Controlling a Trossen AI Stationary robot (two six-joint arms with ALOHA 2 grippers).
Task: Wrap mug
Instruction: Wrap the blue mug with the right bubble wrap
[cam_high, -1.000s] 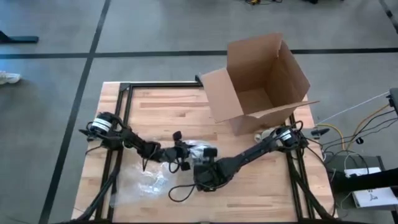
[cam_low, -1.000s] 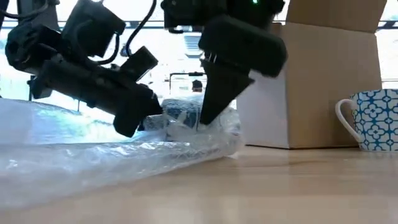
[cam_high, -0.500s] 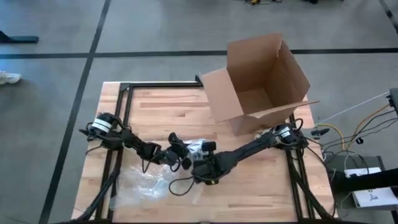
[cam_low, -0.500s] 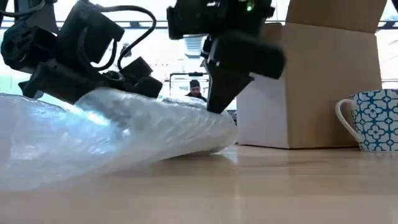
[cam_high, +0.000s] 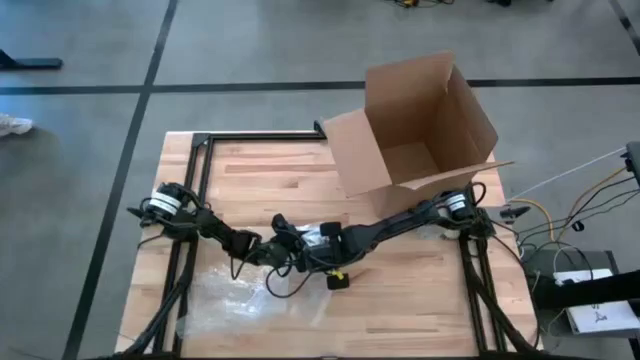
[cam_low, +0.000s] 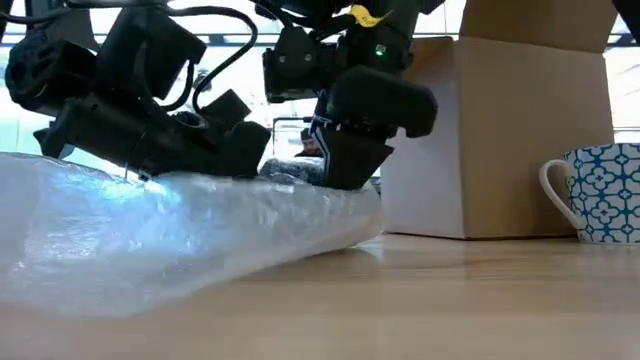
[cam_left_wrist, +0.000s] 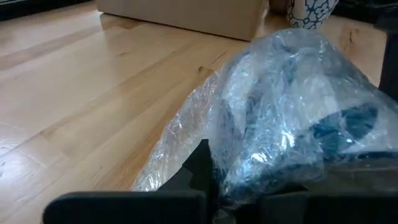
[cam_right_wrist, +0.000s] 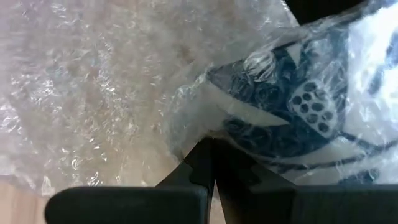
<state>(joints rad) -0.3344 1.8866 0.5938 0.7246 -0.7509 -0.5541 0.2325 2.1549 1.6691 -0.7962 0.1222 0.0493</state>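
- The mug (cam_right_wrist: 292, 118), inside the wrap (cam_high: 235, 295), lay mid-worktop towards the front edge, just beyond both pinches.
- Left gripper (cam_high: 283, 252) and right gripper (cam_high: 318, 245) each clamped wrap.
- Two mugs showed: a second mug (cam_low: 598, 192) stood by one box (cam_high: 415, 125).

The pale butcher-block wooden bench (cam_high: 260, 175) has a smooth, satin finish with visible plank seams and grain. Over it lies a clear plastic bubble wrap sheet (cam_low: 150, 235), glossy, crinkled and pebbled with small air cells that catch white glints. Through the film shows a blue-and-white patterned glazed ceramic mug (cam_right_wrist: 292, 118), its surface smooth and shiny. The open brown cardboard box (cam_high: 420, 130) looks matt and papery, with raw cut edges. The left claw (cam_high: 282, 243) and right claw (cam_high: 318, 243) are matt black plastic, as are the arms.
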